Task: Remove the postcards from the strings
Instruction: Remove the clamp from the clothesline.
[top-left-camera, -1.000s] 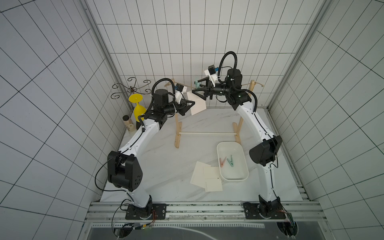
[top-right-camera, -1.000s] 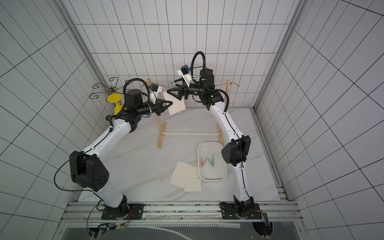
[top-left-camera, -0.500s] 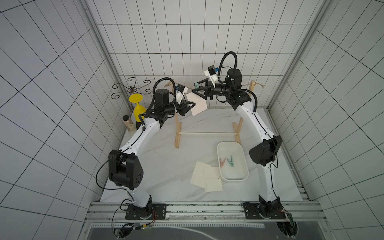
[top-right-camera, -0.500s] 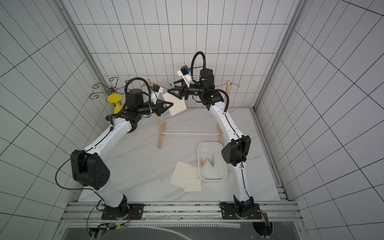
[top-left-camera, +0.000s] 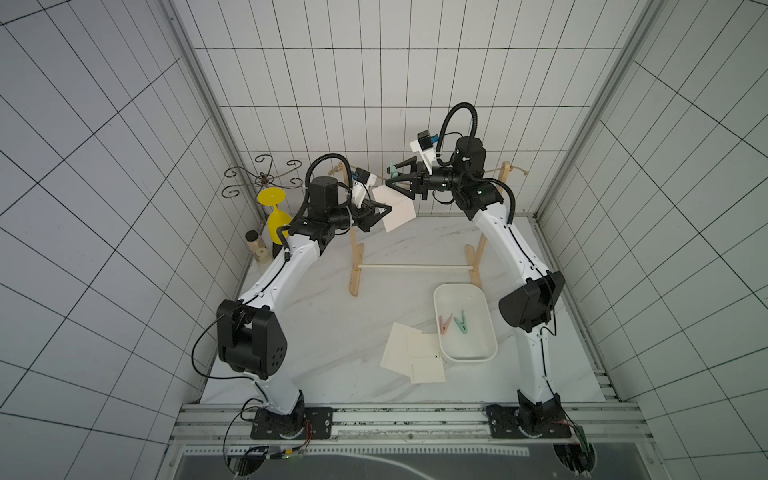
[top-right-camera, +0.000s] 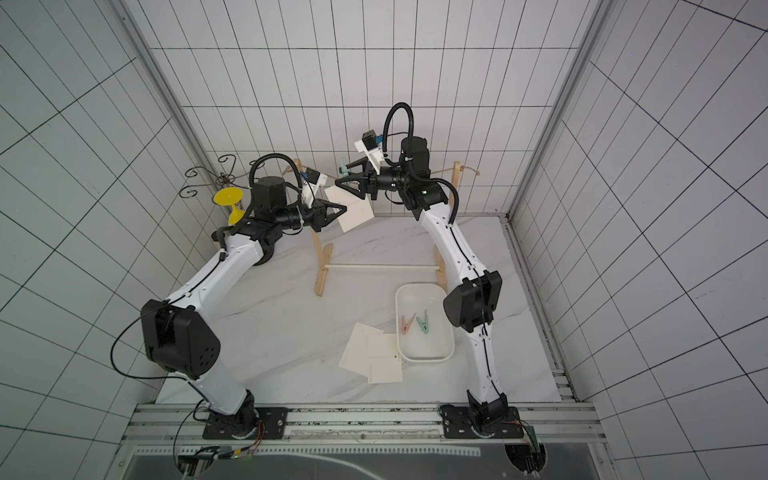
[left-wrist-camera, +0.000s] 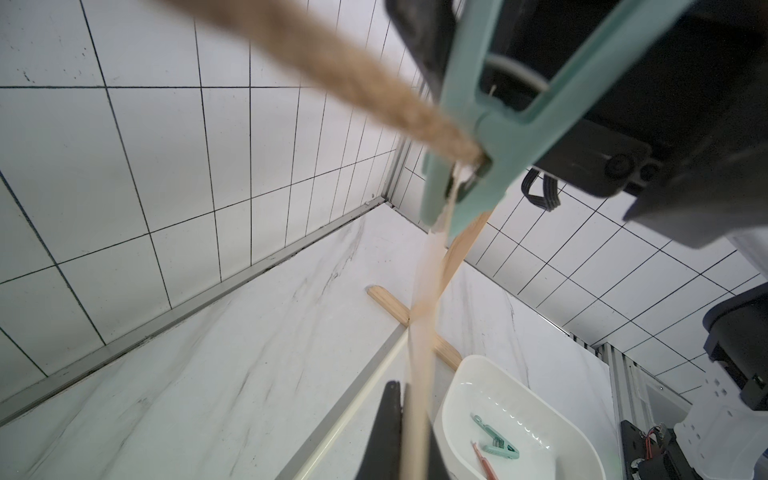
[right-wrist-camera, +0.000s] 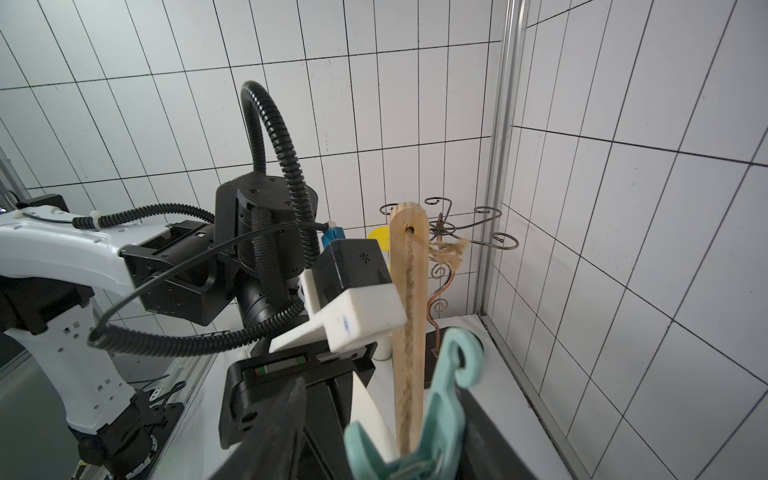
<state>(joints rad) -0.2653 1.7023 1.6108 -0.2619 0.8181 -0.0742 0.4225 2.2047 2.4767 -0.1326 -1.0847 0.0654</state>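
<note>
Patience pays here: the right claw (top-left-camera: 390, 177) is closing on the handles of the teal peg (left-wrist-camera: 478, 137) and should pinch them fully, so its mouth frees rope (left-wrist-camera: 353, 87) and postcard (top-left-camera: 400, 212) before any tug. The postcard hangs just below that claw, its left edge gripped in the shut left claw (top-left-camera: 388, 209); draw it down gently.
</note>
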